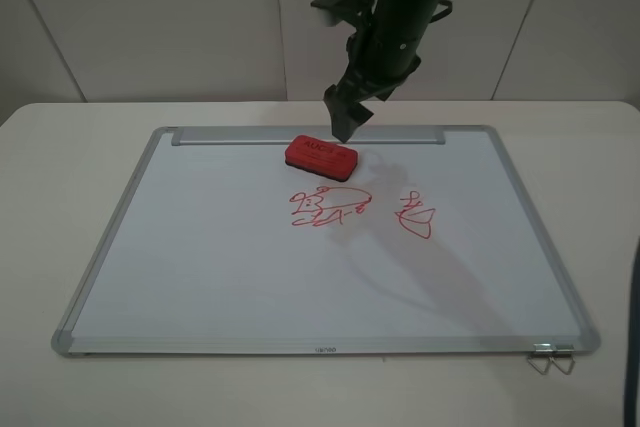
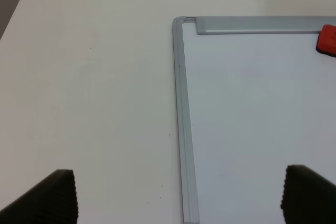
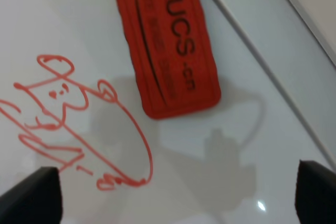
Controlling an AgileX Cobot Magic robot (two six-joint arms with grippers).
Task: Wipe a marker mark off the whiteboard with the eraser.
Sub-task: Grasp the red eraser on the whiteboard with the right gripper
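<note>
The right claw (image 1: 345, 119) hangs spread open over the eraser (image 1: 321, 156), which lies by the 12 o'clock edge of the whiteboard (image 1: 200, 247) with the marker mark (image 1: 328, 207) at its 6 o'clock (left claw (image 2: 178, 196) likewise open).

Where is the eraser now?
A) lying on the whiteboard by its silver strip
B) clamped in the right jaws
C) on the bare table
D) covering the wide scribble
A: the eraser lies flat on the whiteboard beside the silver strip, nothing gripping it.
</note>
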